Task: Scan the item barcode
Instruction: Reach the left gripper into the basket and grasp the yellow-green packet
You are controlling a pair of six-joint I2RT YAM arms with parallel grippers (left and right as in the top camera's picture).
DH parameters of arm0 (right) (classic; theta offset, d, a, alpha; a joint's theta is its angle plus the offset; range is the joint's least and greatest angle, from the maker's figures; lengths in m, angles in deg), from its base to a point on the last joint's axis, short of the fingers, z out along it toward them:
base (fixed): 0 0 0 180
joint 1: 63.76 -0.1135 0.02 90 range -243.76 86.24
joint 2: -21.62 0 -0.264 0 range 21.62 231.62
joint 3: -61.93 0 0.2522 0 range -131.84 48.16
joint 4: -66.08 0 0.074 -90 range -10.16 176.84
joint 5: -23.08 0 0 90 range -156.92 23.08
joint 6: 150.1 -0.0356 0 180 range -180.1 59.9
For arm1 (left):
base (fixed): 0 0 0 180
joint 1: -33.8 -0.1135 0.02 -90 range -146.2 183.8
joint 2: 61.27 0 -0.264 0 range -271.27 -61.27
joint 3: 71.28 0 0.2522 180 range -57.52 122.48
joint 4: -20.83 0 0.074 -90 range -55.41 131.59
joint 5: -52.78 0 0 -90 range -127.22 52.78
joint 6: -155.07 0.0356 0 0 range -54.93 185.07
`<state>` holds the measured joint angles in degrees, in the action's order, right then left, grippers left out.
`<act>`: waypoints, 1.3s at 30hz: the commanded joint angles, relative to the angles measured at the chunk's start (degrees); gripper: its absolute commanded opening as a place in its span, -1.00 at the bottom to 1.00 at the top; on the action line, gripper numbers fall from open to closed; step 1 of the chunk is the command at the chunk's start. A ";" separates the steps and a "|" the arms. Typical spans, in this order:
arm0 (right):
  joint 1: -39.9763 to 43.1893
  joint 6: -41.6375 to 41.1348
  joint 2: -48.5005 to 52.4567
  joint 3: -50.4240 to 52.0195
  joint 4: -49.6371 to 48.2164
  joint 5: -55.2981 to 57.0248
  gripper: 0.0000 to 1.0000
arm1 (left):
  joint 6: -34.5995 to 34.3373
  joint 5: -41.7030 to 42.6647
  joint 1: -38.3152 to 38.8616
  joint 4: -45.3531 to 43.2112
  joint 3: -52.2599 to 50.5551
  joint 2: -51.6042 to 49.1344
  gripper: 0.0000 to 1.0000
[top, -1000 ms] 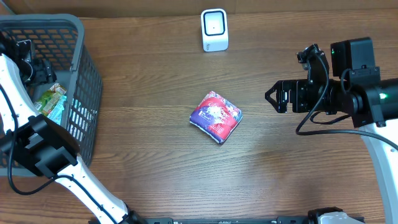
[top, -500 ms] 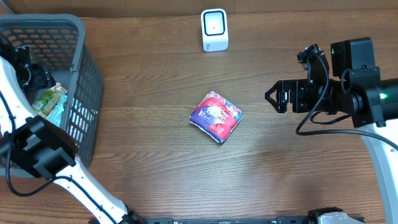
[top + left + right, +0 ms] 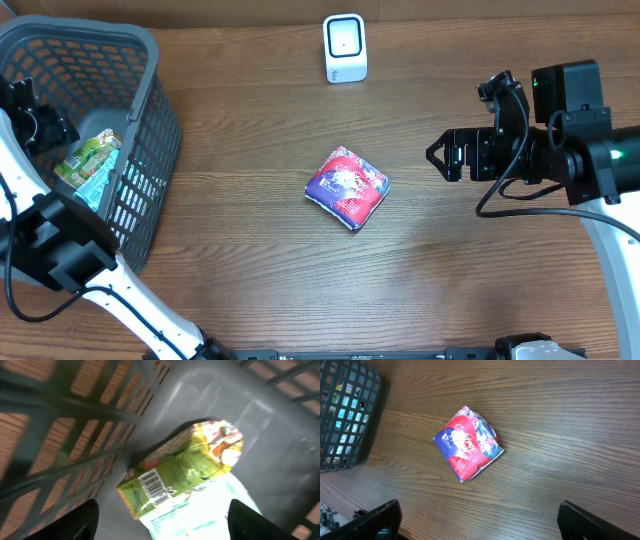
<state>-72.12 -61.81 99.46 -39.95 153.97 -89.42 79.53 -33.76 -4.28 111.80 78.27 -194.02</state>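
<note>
Between the fingers (image 3: 75,520) of the left claw (image 3: 165,522), a green-yellow soft plastic packet partly hides a pale turquoise plastic packet (image 3: 215,507), which the picture's lower edge cuts off.

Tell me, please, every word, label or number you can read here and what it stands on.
Nothing can be quoted as it reads.
Red-and-blue foil pouch: white script, too blurred to read.
Green-and-yellow packet in the grey plastic basket: a barcode, digits too small; other print blurred.
White box-shaped scanner: no text seen.

Green packet (image 3: 192,457) (barcode (image 3: 154,485) facing up), over pale packet (image 3: 200,517), inside grey basket (image 3: 280,425)
</note>
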 commanded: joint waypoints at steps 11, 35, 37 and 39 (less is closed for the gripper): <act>-0.26 0.02 -0.35 -1.51 -0.20 -0.11 1.00 | 2.86 15.21 4.37 12.55 12.04 25.57 0.97; -0.26 0.09 -0.35 -1.51 2.01 -0.09 1.00 | 0.98 6.91 3.15 0.68 -22.88 32.85 0.99; -0.26 0.09 -0.35 -1.51 2.21 -0.09 1.00 | 0.57 2.34 5.95 -4.11 -25.68 32.85 1.00; -0.26 0.09 -0.35 -1.51 2.25 -0.09 1.00 | -2.10 0.85 6.75 -8.96 -28.33 32.85 0.99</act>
<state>-72.10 -61.81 99.46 -39.95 156.24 -89.40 78.96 -26.00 0.66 107.15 53.44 -161.98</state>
